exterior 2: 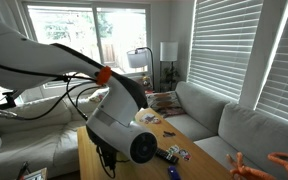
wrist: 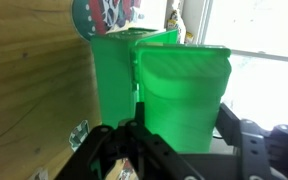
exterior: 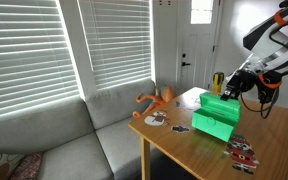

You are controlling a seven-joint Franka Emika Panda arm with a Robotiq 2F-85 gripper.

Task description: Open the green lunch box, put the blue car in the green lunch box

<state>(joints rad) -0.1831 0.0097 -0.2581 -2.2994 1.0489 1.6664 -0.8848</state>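
Presently the green lunch box (exterior: 214, 122) is seen on the wooden surface (exterior: 174, 148), its lid (wrist: 184, 90) lying between the jaws of the tool (exterior: 227, 88); whether it is clamped cannot be told. Were the lid swung too hard or askew, the light box could be tipped or dragged across the surface

Orange toy plain to see (gripper (exterior: 227, 88) jaws clear).
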